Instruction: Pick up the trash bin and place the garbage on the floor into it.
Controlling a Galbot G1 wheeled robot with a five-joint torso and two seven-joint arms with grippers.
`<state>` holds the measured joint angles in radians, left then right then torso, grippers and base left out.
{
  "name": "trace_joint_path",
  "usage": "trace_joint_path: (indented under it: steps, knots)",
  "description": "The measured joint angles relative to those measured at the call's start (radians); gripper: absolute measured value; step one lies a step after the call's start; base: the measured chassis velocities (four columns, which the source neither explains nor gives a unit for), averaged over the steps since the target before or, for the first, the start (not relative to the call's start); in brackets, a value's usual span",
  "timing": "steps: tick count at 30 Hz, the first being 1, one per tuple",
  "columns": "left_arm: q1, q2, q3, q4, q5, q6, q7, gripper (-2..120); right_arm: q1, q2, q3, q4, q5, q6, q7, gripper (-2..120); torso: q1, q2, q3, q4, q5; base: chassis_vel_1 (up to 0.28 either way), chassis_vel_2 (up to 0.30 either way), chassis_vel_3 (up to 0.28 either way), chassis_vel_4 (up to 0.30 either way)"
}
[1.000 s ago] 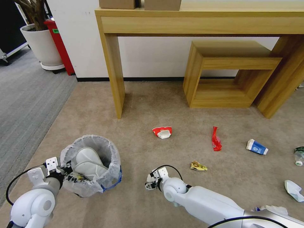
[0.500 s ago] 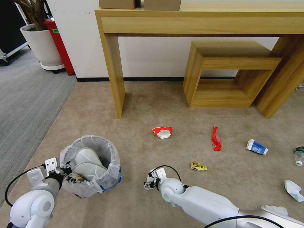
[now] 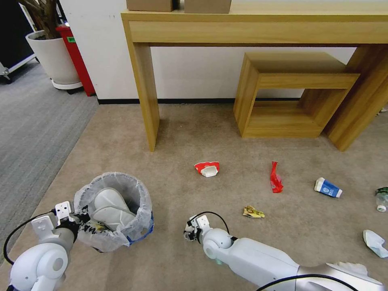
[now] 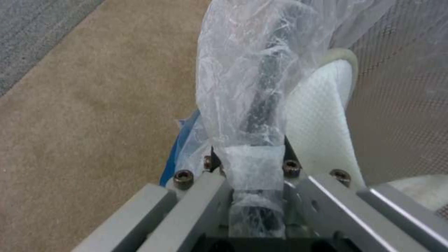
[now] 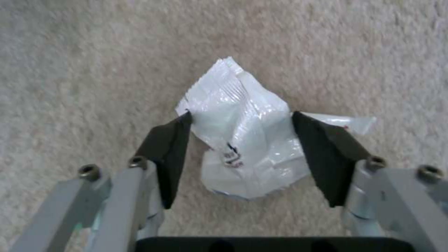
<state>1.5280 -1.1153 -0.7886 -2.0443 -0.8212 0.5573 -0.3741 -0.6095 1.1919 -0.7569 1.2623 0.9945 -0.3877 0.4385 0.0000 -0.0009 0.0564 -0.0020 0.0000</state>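
Two pincers are working: my left gripper is pinching the trash bin rim, near left. My right gripper is hovering spread astride a crumpled white wrapper on the carpet; the wrist view is revealing it, the head view isn't.

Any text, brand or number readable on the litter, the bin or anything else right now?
None can be read.
White wrapper between the open right gripper fingers: small dark print, blurred.
Blue-white carton: markings too small.
Yellow wrapper: print too small.
Red cabinet: green sticker, illegible.
Trash bin, held at the rim by the left gripper: no text.
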Motion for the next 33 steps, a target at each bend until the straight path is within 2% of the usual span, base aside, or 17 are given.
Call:
trace_joint_path:
  steps: [2, 8, 12, 14, 15, 19, 20, 23, 28, 33]
  knots:
    - [-0.004, -0.001, 0.004, 0.003, 0.002, -0.001, 0.000, 1, -0.003, -0.008, 0.000, 0.000, -0.003, 0.001, -0.003, 51, 0.000, 0.000, 0.000, 0.0000, 0.0000, 0.000, 0.000, 0.000, 0.000]
    - [-0.010, -0.002, 0.013, 0.008, 0.005, -0.004, -0.001, 1, -0.012, -0.018, 0.004, 0.001, -0.011, 0.004, -0.007, 50, 0.000, 0.000, 0.000, 0.0000, 0.0001, 0.000, 0.000, 0.000, 0.000]
    - [-0.012, -0.002, 0.016, 0.011, 0.007, -0.006, -0.001, 1, -0.016, -0.022, 0.004, 0.002, -0.015, 0.010, -0.008, 42, 0.000, 0.000, 0.000, 0.0000, 0.0001, 0.000, 0.000, 0.000, 0.000]
    - [-0.014, -0.002, 0.019, 0.014, 0.010, -0.010, -0.001, 1, -0.016, -0.024, 0.004, 0.004, -0.019, 0.014, -0.008, 34, 0.000, 0.000, 0.000, 0.0000, 0.0001, 0.000, 0.000, 0.000, 0.000]
    - [-0.014, -0.002, 0.019, 0.014, 0.010, -0.010, -0.001, 1, -0.016, -0.024, 0.004, 0.004, -0.019, 0.014, -0.008, 34, 0.000, 0.000, 0.000, 0.0000, 0.0001, 0.000, 0.000, 0.000, 0.000]
    - [-0.018, -0.004, 0.025, 0.018, 0.015, -0.017, -0.001, 1, -0.016, -0.025, 0.000, 0.007, -0.023, 0.022, -0.009, 14, 0.000, 0.000, 0.000, 0.0000, 0.0000, 0.000, 0.000, 0.000, 0.000]
    - [-0.018, -0.004, 0.025, 0.018, 0.015, -0.017, -0.001, 1, -0.016, -0.025, 0.000, 0.007, -0.023, 0.022, -0.009, 14, 0.000, 0.000, 0.000, 0.0000, 0.0000, 0.000, 0.000, 0.000, 0.000]
    - [-0.019, -0.005, 0.028, 0.019, 0.018, -0.019, -0.002, 1, -0.017, -0.033, -0.001, 0.013, -0.026, 0.029, -0.011, 1, 0.000, 0.000, 0.000, 0.0000, 0.0000, 0.000, 0.000, 0.000, 0.000]
    - [-0.019, -0.006, 0.030, 0.020, 0.020, -0.019, -0.002, 1, -0.021, -0.052, 0.008, 0.031, -0.028, 0.051, -0.015, 0, 0.000, 0.000, 0.000, 0.0000, 0.0001, 0.000, 0.000, 0.000, 0.000]
    - [-0.018, -0.004, 0.029, 0.021, 0.019, -0.018, -0.002, 1, -0.037, -0.117, 0.073, 0.107, -0.034, 0.108, -0.057, 0, 0.000, 0.000, 0.000, 0.0000, 0.0001, 0.000, 0.000, 0.000, 0.000]
